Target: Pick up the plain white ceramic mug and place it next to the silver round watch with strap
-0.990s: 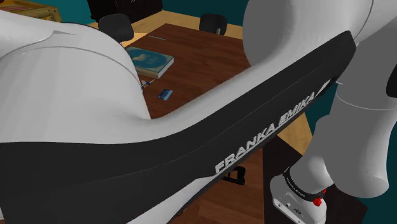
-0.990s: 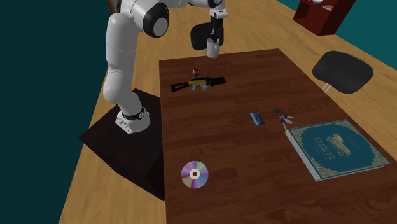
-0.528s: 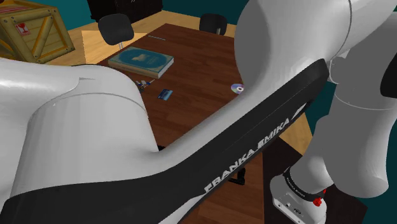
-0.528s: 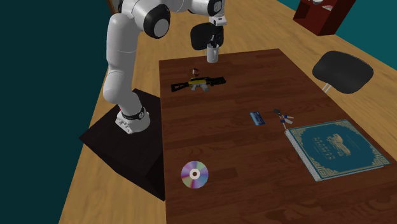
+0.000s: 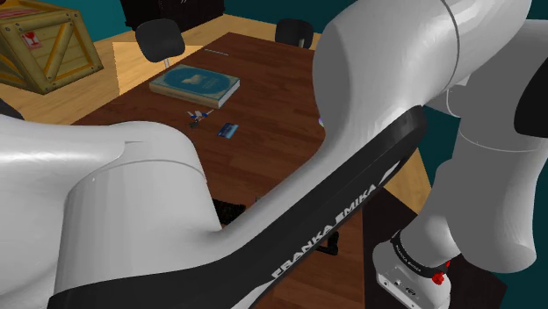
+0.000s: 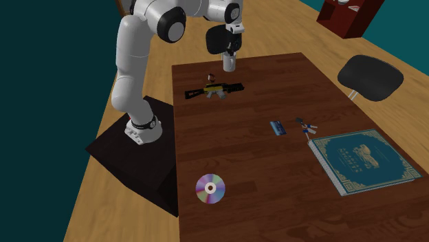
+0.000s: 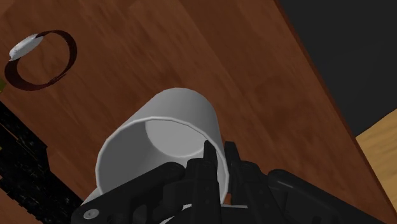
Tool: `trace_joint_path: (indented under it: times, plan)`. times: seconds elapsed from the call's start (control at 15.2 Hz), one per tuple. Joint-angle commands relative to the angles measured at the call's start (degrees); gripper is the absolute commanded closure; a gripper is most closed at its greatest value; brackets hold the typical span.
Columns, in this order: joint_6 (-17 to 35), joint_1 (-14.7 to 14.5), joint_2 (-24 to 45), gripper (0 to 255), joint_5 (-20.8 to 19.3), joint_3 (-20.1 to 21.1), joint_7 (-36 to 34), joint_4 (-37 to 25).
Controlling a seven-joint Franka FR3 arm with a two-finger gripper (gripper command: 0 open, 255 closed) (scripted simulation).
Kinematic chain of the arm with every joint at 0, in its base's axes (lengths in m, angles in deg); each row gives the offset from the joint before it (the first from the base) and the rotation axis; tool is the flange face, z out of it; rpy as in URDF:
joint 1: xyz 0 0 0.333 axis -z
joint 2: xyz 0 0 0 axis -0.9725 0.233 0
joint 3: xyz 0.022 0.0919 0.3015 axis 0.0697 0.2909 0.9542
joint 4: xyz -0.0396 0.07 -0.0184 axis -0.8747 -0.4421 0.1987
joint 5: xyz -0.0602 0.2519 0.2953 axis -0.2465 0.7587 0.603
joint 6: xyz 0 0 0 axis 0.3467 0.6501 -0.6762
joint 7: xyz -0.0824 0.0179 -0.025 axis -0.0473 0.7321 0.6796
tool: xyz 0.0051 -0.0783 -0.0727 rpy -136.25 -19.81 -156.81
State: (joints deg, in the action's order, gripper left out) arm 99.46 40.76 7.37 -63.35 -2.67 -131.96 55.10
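Over table (image 6: 275, 179), end effector (image 6: 229, 55) on mug (image 6: 229, 64)

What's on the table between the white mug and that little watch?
Nothing: in the wrist view, the stretch between the mug and the watch is bare brown tabletop.

Looks like a home office or study, no question. Long dark wooden desk (image 6: 261, 206) on a pale plank floor (image 6: 103, 206), with a teal wall (image 6: 41, 82) alongside. Black swivel chair (image 6: 371, 77) just off one long edge of the desk in the second exterior view; over in the shoulder view, two more black chairs (image 5: 160, 35) around the desk's far end. Desk clutter to match: a big teal book (image 6: 364, 161) at one corner, a shiny disc (image 6: 210, 188) near the stand-side edge. Off the desk, a wooden crate (image 5: 39, 39) on the floor and a reddish-brown piece of furniture (image 6: 347, 17) further back
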Motion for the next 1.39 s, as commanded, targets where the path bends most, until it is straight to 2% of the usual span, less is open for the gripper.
trace_joint_path:
  times: [0.0, 0.2, 0.26, 0.59, 0.86, 1.32]
  plan:
    - [0.06, 0.01, -0.01, 255, -0.01, 0.0, -0.01, 0.06]
    - [0.06, 0.01, -0.01, 255, -0.01, 0.0, -0.01, 0.06]
    - [0.06, 0.01, -0.01, 0, -0.01, 0.0, -0.01, 0.06]
    - [0.06, 0.01, -0.01, 0, -0.01, 0.0, -0.01, 0.05]
    - [-6.31, -0.27, -1.71, 0, 1.54, 0.86, 1.1, -5.07]
    - [-6.31, -0.27, -1.71, 0, 1.54, 0.86, 1.1, -5.07]
